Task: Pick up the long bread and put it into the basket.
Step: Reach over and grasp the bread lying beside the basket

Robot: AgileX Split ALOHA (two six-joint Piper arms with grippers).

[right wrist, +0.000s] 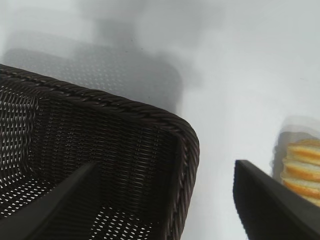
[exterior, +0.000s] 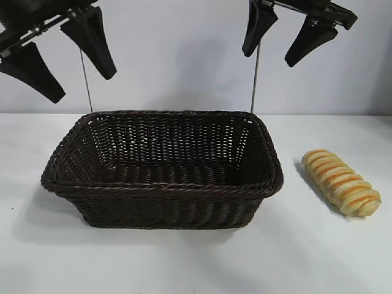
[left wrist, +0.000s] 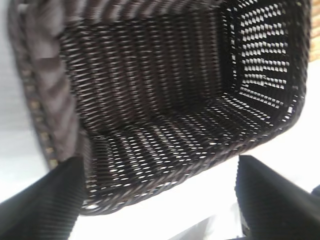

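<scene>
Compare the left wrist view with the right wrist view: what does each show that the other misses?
Only the left wrist view shows the basket nearly whole, its empty woven floor and walls seen between the open left gripper fingers. Only the right wrist view shows white table between the basket and the bread, which lies beyond one finger of the open right gripper. Both share the basket, part of the bread, bare table and a pair of spread black fingers holding nothing.

The right wrist view's edge cuts off the long bread (right wrist: 304,172).
</scene>
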